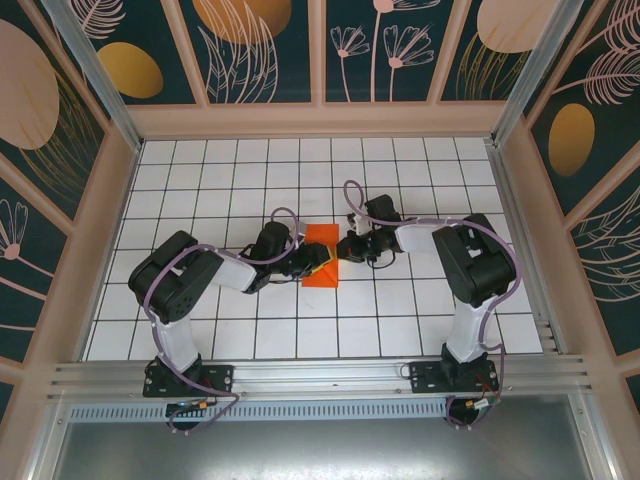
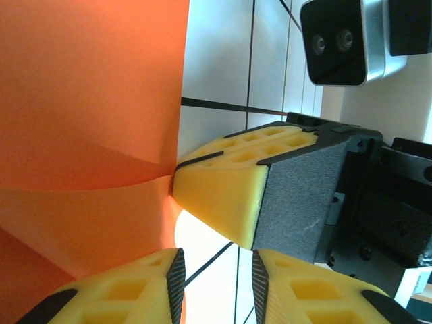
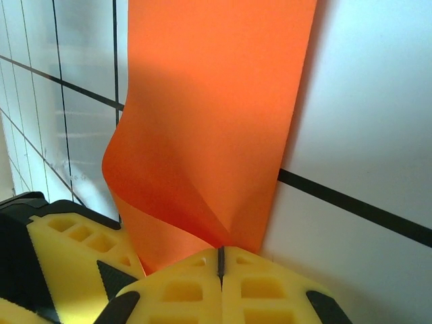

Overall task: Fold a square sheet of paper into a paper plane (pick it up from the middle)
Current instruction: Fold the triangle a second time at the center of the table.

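The square sheet of paper [image 1: 322,240] is bright orange-red and lies on the white grid floor at the centre, partly folded over. My right gripper [image 1: 338,252] is shut on its right edge [image 3: 221,260], where the sheet [image 3: 216,121] curls up into a soft bend. My left gripper [image 1: 316,266] sits close against the right one, over the middle of the paper, towards its right edge. In the left wrist view its jaws [image 2: 216,287] stand apart with bare floor between them. There the paper [image 2: 88,101] lies to their left, and the right gripper's yellow fingers [image 2: 229,182] pinch its edge.
The white tiled floor [image 1: 250,180] stretches around the paper on all sides. Patterned walls [image 1: 90,220] box in the work area, and a metal rail [image 1: 320,375] runs along the near edge. The two arms meet at the centre, almost touching.
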Robot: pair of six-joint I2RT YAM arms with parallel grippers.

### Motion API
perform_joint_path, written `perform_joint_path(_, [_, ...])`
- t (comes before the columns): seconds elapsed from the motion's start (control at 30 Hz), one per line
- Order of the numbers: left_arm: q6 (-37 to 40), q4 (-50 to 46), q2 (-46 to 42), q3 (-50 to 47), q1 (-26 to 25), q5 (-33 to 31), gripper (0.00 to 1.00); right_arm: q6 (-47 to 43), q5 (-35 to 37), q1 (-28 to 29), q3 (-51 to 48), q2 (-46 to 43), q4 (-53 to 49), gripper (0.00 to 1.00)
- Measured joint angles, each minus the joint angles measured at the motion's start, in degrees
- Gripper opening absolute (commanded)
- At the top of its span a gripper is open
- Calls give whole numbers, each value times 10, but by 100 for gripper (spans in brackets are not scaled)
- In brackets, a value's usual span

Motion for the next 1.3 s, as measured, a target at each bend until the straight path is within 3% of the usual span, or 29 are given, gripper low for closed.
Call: perform_joint_path(1.3, [13, -14, 5, 6, 0, -2, 32, -32, 8, -2, 9, 0, -7, 1])
